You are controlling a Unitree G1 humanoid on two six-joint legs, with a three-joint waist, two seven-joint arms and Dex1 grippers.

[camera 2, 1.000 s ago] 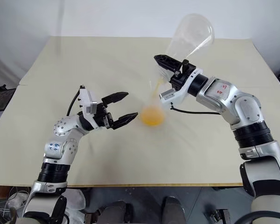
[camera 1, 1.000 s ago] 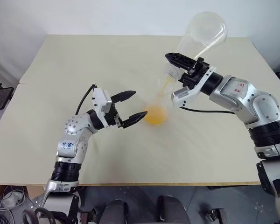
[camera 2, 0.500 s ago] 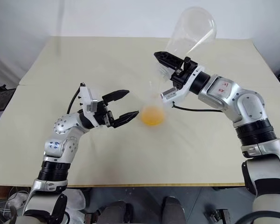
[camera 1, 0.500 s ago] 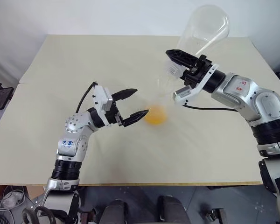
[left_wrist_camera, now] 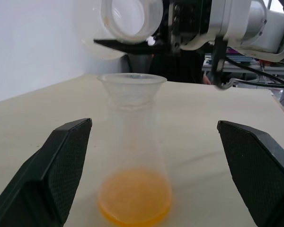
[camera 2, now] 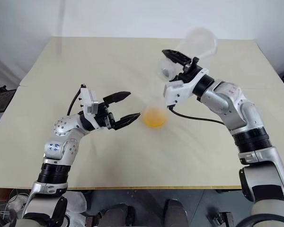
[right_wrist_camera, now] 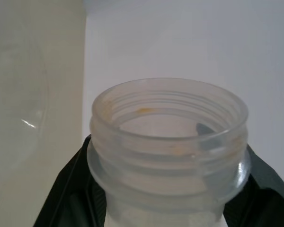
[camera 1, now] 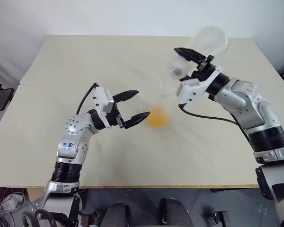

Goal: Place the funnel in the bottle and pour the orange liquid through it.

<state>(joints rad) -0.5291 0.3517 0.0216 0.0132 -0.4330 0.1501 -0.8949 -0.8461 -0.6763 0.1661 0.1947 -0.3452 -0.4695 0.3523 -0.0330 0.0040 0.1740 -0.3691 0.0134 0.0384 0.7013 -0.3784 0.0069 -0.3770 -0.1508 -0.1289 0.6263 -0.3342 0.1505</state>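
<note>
Wider flask (camera 1: pixel 206 40) was held clamped in right gripper (camera 1: pixel 191 64), emptied. Left gripper (camera 1: pixel 135 107) was kept wide open, empty, beside bottle (left_wrist_camera: pixel 132 161) w/ funnel (left_wrist_camera: pixel 131 87), prob. to steady it.

Right hand (camera 1: pixel 182 64) has rolled the emptied flask (camera 1: pixel 206 40) back

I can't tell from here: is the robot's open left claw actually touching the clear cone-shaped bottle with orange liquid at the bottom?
Apart. In the left wrist view the left gripper stands open, with bare table visible between each black finger and the clear cone-shaped bottle.
</note>
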